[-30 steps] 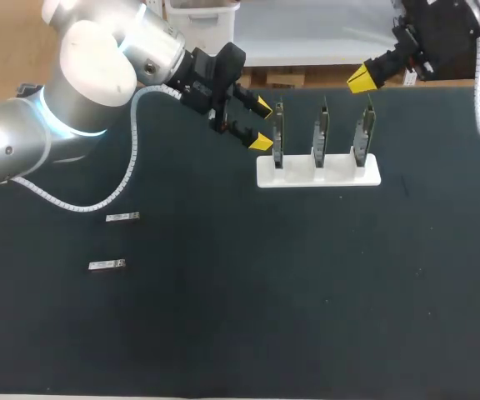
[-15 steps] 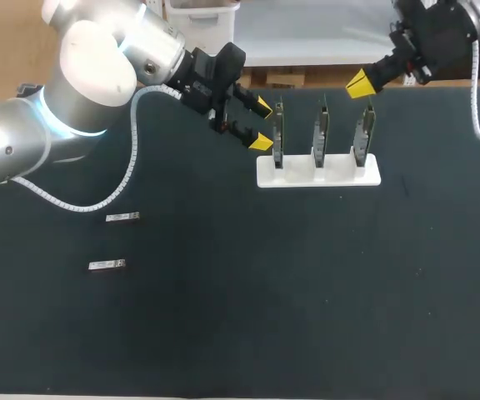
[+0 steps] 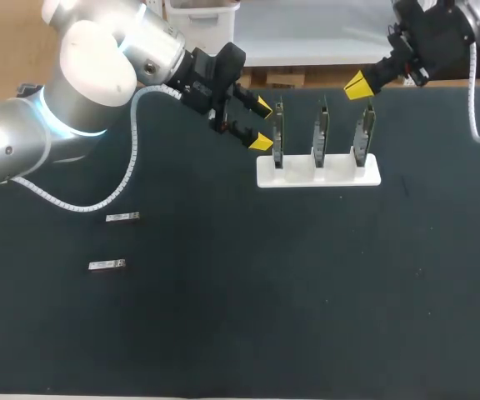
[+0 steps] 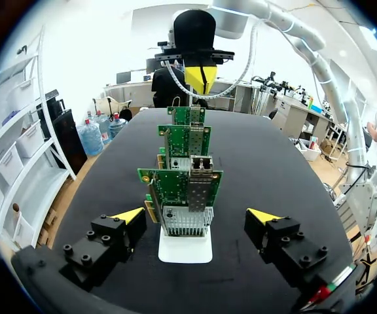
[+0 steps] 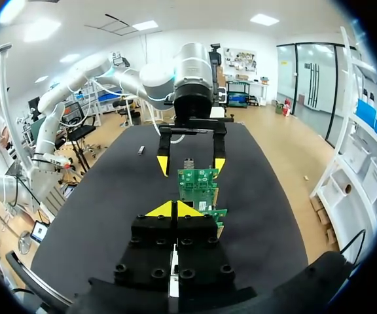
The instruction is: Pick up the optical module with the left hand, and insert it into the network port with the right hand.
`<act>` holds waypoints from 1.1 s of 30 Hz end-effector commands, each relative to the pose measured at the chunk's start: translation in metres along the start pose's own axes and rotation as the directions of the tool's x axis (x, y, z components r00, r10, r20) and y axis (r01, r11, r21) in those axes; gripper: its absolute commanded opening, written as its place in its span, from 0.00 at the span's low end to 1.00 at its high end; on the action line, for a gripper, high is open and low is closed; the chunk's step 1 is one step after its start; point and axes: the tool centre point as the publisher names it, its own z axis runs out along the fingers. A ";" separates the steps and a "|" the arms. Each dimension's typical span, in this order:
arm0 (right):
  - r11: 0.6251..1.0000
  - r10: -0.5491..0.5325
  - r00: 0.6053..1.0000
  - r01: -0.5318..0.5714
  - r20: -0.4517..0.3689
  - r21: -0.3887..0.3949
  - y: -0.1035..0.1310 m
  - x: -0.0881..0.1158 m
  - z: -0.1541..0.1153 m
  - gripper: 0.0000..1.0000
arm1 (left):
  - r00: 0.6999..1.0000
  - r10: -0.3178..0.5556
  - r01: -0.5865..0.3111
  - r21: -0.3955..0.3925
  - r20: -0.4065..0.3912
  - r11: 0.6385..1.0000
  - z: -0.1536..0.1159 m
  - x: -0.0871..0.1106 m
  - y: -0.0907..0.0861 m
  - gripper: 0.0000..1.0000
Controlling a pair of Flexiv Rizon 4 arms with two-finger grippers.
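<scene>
Two small silver optical modules point(image 3: 122, 217) point(image 3: 107, 265) lie on the black table at the left, far from both grippers. One module point(image 5: 141, 150) shows on the mat behind the left arm. Three green network boards point(image 3: 318, 133) stand upright in a white stand point(image 3: 319, 173). My left gripper point(image 3: 262, 124) is open and empty at the stand's left end, its fingers flanking the nearest board point(image 4: 182, 186) with its metal port point(image 4: 201, 171). My right gripper point(image 3: 358, 84) hovers shut and empty above the stand's right end point(image 5: 173, 209), and also appears beyond the boards point(image 4: 200, 75).
The black mat point(image 3: 265, 292) covers the whole table, with wide bare room in front of the stand and at the right. The left arm's white cable point(image 3: 132, 158) loops over the mat near the back left.
The right arm's wrist has shifted slightly, nudging its shut tips a little to the left. The left arm, the modules and the boards have kept still.
</scene>
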 end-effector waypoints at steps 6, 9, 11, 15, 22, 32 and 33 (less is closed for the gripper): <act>1.000 -0.003 1.000 0.003 0.003 -0.005 -0.005 -0.001 0.002 0.00 | 1.000 -0.001 0.001 -0.002 -0.002 1.000 0.000 0.000 -0.001 1.00; 1.000 -0.005 1.000 0.005 0.003 -0.006 -0.006 -0.001 0.002 0.00 | 1.000 -0.001 0.001 -0.002 -0.002 1.000 0.000 0.000 -0.001 1.00; 1.000 -0.005 1.000 0.005 0.003 -0.006 -0.006 -0.001 0.003 0.00 | 1.000 -0.001 0.001 -0.002 -0.002 1.000 0.000 0.000 -0.001 1.00; 1.000 -0.005 1.000 0.005 0.002 -0.007 -0.007 -0.001 0.003 0.00 | 1.000 -0.001 0.001 -0.002 -0.002 1.000 0.000 0.000 -0.001 1.00; 1.000 -0.010 1.000 0.010 -0.002 -0.002 -0.007 -0.003 0.005 0.57 | 1.000 -0.001 0.001 -0.002 -0.002 1.000 0.000 0.000 -0.001 1.00; 1.000 -0.016 1.000 0.016 -0.002 -0.013 -0.007 -0.003 0.006 1.00 | 1.000 -0.001 0.001 -0.002 -0.002 1.000 0.000 0.000 -0.001 1.00; 1.000 -0.016 1.000 0.016 -0.002 -0.013 -0.007 -0.003 0.006 1.00 | 1.000 -0.001 0.001 -0.002 -0.002 1.000 0.000 0.000 -0.001 1.00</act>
